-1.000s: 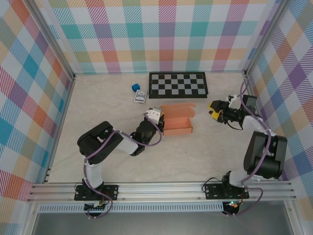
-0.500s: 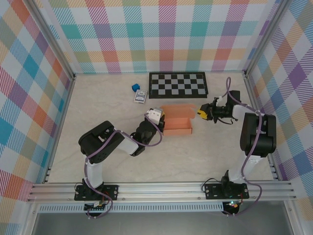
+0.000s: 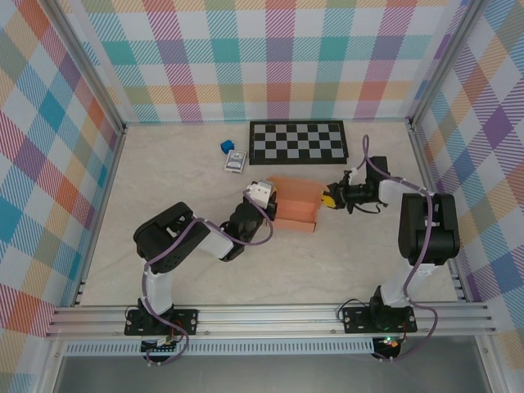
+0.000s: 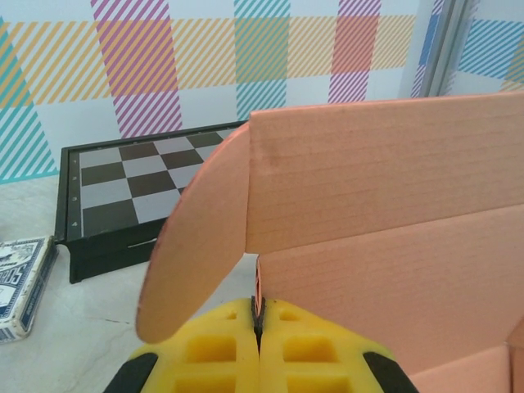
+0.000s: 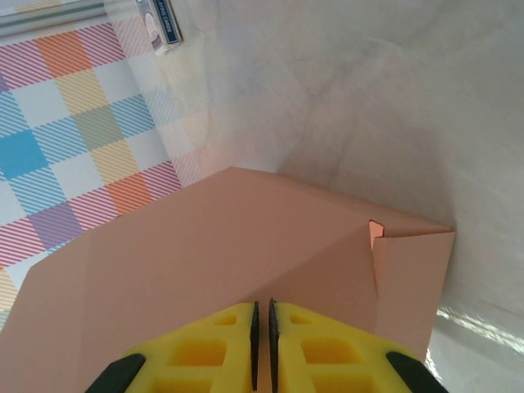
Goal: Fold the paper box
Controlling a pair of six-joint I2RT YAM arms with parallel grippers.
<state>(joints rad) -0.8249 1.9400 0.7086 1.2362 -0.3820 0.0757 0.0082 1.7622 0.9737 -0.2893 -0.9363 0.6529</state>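
Paper box (image 3: 295,205): salmon-orange cardboard, part-formed, lying mid-bench (image 3: 205,270) just in front of the chessboard (image 3: 298,140); long axis left-to-right across the top view, one end toward each arm. Left pincer (image 4: 259,315): at the box's left end, fingers pressed together on a thin cardboard edge at the foot of an upright wall; rounded side flap (image 4: 196,246) standing out just left of that wall, not tucked. Right pincer (image 3: 329,197): at the opposite, right end, yellow tips touching the cardboard; fingers almost together, a narrow slit between; in the wrist view, a broad panel and a small corner tab (image 5: 409,278) ahead of the tips; grip on any edge: cannot tell. Relation for the coming move, as judged: box directly between the two pincers, each at its own end; probably right-end folding for the right arm, anchoring for the left. Containers: box open at the top, nothing seen in the visible part of its inside; card pack (image 3: 236,162) and blue cube (image 3: 225,146) loose on the bench beyond the box's left end, beside the chessboard.
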